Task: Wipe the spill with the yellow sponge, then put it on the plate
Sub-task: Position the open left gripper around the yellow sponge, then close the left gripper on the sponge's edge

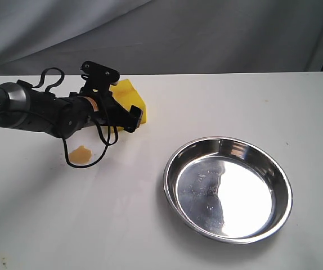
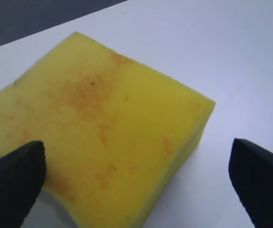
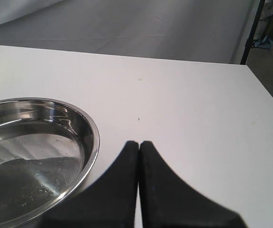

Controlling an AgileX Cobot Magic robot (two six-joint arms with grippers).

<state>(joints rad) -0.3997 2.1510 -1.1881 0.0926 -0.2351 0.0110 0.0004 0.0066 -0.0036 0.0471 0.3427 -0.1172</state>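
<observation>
The yellow sponge (image 1: 131,94) lies on the white table at the back left, brownish stains on its top (image 2: 98,128). My left gripper (image 1: 120,108) is open around it. One fingertip (image 2: 13,178) sits at a sponge corner, while the other (image 2: 260,183) stands well apart from its side. The spill (image 1: 81,154), a small orange-brown blotch, lies on the table under the left arm, nearer the front. The shiny steel plate (image 1: 166,181) sits at the front right with nothing in it. My right gripper (image 3: 139,143) is shut on nothing, beside the plate's rim (image 3: 94,137); the exterior view does not show it.
A black cable (image 1: 97,160) loops down from the left arm beside the spill. Grey cloth (image 1: 206,34) hangs behind the table's back edge. A dark stand (image 3: 250,31) rises past the table's far corner.
</observation>
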